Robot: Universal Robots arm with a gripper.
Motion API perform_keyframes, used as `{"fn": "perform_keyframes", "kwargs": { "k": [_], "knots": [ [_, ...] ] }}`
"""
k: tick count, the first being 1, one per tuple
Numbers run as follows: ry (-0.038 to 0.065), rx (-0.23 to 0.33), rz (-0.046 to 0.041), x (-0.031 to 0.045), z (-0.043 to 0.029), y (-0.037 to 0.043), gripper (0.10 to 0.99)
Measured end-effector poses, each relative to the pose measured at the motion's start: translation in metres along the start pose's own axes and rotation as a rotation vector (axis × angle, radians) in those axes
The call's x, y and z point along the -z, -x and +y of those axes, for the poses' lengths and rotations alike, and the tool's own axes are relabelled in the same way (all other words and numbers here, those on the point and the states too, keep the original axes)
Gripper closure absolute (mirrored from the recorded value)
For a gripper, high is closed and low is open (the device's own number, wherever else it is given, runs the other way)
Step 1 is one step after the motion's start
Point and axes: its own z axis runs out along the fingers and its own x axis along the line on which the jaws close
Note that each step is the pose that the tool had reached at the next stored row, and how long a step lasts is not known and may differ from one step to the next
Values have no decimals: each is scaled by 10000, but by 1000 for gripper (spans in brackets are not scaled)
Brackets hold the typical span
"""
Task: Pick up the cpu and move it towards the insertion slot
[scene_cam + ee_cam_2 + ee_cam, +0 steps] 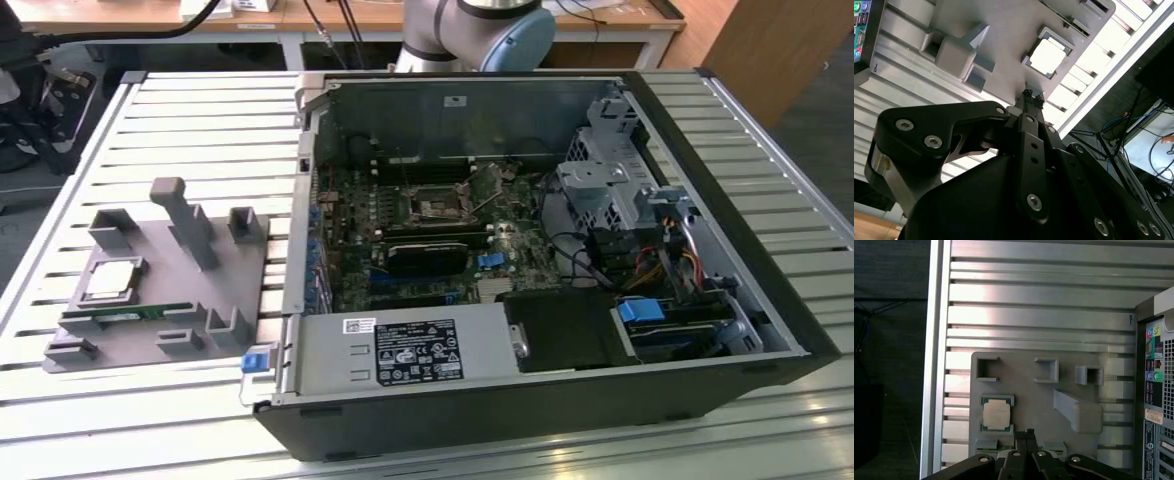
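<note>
Silver-grey and green at the rim, the cpu (110, 281) lies flat in a square pocket of a grey moulded tray (160, 285) on the slatted aluminium bench (200, 110), at the exterior view's left, well apart from the insertion slot (438, 205). That slot sits with its dark centre and shiny frame on the motherboard inside the open black computer case (747, 180). For writing, we find a large black-and-white label (416, 352) on the power supply at the case's near edge and a small white sticker (358, 323) just beside it. The print on both is too small for us to tell. In the first wrist view, the case's rear panel (1154, 347) carries coloured round ports and more small stickers that we cannot make out. A thin green memory stick (127, 315) lies in the tray just beside the cpu. The arm's grey and blue joint (481, 30) shows beyond the far side of the case in the exterior view. In both wrist views we look down past the black gripper (1027, 433) at the tray. The gripper's fingertips (1030, 95) are pressed together with nothing between them. They hang above the tray's edge near the cpu (996, 415), apart from it and touching nothing.
</note>
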Motion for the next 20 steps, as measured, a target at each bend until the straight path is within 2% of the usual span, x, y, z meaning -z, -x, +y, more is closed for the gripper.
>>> {"fn": "perform_keyframes", "kwargs": {
  "k": [20],
  "knots": [
    [-1, -2, 2, -67, -3, 0, 980]
  ]
}}
